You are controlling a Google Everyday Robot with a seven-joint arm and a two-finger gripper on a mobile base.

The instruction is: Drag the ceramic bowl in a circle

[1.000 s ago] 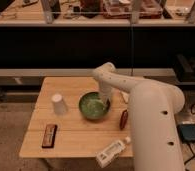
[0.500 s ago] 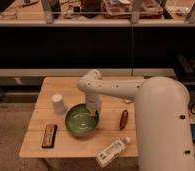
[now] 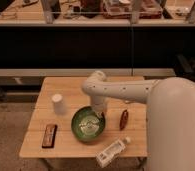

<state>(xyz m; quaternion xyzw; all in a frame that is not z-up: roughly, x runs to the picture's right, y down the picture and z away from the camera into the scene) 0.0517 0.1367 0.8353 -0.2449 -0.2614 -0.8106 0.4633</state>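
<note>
The green ceramic bowl (image 3: 87, 125) sits on the wooden table (image 3: 66, 87), near the front middle. My white arm reaches in from the right and bends down over the bowl. My gripper (image 3: 97, 116) is at the bowl's upper right rim, touching it or just inside it. The arm's wrist hides part of the bowl's right edge.
A small white cup (image 3: 58, 103) stands left of the bowl. A dark flat bar (image 3: 49, 135) lies at the front left. A brown oblong item (image 3: 124, 120) lies right of the bowl. A white plastic bottle (image 3: 111, 151) lies at the front edge. Dark shelving stands behind the table.
The bowl has slid from the table's middle toward the front and left, with my gripper on it. The arm has swung left and forward along with it.
</note>
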